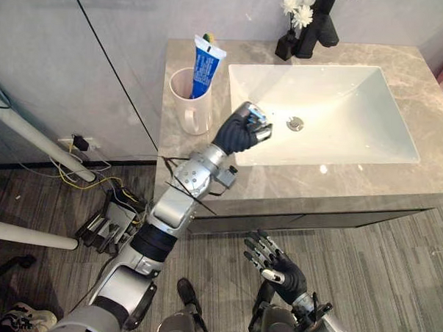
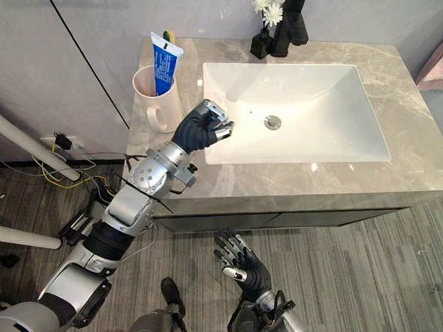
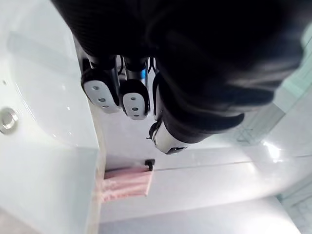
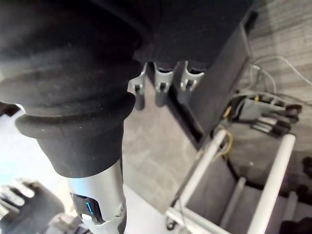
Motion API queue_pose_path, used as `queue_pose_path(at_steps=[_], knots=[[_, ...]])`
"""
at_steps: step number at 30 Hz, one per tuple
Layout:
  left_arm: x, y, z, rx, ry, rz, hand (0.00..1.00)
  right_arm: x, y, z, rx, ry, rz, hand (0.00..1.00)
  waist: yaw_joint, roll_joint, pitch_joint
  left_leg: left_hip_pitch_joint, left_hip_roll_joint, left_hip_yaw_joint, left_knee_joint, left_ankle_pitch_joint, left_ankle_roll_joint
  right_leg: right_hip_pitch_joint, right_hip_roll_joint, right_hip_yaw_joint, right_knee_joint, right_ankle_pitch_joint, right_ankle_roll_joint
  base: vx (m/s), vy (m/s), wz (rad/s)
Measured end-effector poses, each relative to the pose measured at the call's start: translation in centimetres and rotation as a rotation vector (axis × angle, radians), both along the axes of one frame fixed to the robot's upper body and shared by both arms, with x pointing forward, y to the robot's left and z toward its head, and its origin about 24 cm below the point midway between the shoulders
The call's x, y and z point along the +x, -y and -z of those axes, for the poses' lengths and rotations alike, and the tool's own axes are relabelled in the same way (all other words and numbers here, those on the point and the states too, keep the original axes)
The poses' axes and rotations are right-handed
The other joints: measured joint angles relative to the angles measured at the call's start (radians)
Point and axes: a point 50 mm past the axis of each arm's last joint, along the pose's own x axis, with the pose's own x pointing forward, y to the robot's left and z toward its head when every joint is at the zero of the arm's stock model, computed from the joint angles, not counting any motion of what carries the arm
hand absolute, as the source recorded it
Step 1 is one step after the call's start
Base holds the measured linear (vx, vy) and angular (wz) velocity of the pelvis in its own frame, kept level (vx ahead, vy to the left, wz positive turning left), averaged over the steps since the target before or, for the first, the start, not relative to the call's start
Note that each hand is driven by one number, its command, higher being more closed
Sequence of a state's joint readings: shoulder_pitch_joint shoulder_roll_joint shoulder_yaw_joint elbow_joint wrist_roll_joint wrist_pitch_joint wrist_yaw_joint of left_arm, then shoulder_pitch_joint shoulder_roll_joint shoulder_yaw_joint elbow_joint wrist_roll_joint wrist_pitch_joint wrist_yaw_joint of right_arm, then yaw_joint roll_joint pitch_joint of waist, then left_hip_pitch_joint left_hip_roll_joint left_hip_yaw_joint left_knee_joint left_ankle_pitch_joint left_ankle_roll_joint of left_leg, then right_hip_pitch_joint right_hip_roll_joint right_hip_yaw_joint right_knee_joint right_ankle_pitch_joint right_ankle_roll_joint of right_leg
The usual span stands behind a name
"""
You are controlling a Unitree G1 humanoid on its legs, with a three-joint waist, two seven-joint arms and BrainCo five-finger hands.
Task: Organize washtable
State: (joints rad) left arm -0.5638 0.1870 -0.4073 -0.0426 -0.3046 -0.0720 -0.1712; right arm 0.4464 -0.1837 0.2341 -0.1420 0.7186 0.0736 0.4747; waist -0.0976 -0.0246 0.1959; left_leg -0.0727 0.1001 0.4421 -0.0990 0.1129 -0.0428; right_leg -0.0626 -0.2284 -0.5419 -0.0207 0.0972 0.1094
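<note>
Right hand (image 1: 279,268) low, splayed, left hand (image 1: 241,132) fisted by sink (image 1: 342,105)

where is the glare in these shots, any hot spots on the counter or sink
Left eye view: small bright highlights on the counter just in front of the sink, whose white basin shows a bright sheen near the left hand. Left wrist view: a glare patch on the glossy wall beyond the left hand.

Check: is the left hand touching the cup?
Apart. The left eye view shows a strip of bare counter between the cup and the left hand.
</note>
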Motion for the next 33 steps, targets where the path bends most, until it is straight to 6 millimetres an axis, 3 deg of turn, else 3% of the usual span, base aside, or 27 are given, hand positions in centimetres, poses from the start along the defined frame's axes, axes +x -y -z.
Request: queue_pose_path(at_steps=[7, 11, 17, 19, 22, 28, 33], knots=[[-1.7, -0.5, 1.8, -0.056, -0.088, 0.091, 1.00, 0.2, 0.0, -0.2, -0.003, 0.015, 0.002, 0.00, 0.005, 0.046, -0.031, 0.007, -0.005, -0.033, -0.002, 0.003, 0.004, 0.034, -0.003, -0.039, -0.003, -0.001, -0.001, 0.01, 0.008, 0.16], [-3.2, -1.9, 1.0, -0.106, -0.056, 0.122, 1.00, 0.3, 0.3, -0.2, -0.008, 0.018, 0.010, 0.00, 0.007, 0.051, -0.034, 0.008, -0.007, -0.061, -0.003, 0.004, 0.005, 0.052, -0.004, -0.063, -0.004, -0.002, -0.001, -0.02, 0.005, 0.17], [-2.5, -7.9, 0.8, -0.187, -0.034, -0.099, 1.00, 0.3, 0.8, -0.1, -0.020, 0.019, 0.029, 0.00, 0.023, 0.057, -0.065, 0.010, -0.009, -0.087, -0.004, 0.009, 0.007, 0.073, -0.004, -0.089, -0.006, -0.010, -0.001, -0.02, 0.004, 0.13], [-2.6, -9.7, 2.0, -0.189, -0.079, -0.189, 1.00, 0.2, 0.8, 0.3, -0.028, 0.002, 0.029, 0.00, 0.032, 0.056, -0.083, 0.008, -0.010, -0.092, -0.004, 0.009, 0.007, 0.075, -0.004, -0.093, -0.007, -0.011, -0.001, -0.01, 0.003, 0.08], [-2.7, -10.7, 3.3, -0.182, -0.125, -0.233, 1.00, 0.0, 0.8, 0.8, -0.042, -0.016, 0.027, 0.00, 0.037, 0.048, -0.093, 0.005, -0.013, -0.101, -0.004, 0.011, 0.009, 0.078, -0.006, -0.104, -0.007, -0.011, 0.000, 0.01, 0.006, 0.10], [-2.2, -11.1, 5.5, -0.155, -0.221, -0.268, 1.00, 0.0, 0.8, 0.8, -0.047, -0.019, 0.026, 0.00, 0.033, 0.025, -0.107, 0.000, -0.014, -0.109, -0.003, 0.014, 0.011, 0.077, -0.007, -0.110, -0.007, -0.011, 0.001, 0.00, 0.002, 0.03], [-2.0, -9.5, 7.6, -0.114, -0.309, -0.242, 1.00, -0.2, 0.9, 1.1, -0.051, -0.037, 0.025, 0.00, 0.032, 0.022, -0.108, 0.000, -0.013, -0.107, -0.003, 0.014, 0.011, 0.075, -0.007, -0.108, -0.005, -0.011, 0.001, 0.00, 0.000, 0.00]])
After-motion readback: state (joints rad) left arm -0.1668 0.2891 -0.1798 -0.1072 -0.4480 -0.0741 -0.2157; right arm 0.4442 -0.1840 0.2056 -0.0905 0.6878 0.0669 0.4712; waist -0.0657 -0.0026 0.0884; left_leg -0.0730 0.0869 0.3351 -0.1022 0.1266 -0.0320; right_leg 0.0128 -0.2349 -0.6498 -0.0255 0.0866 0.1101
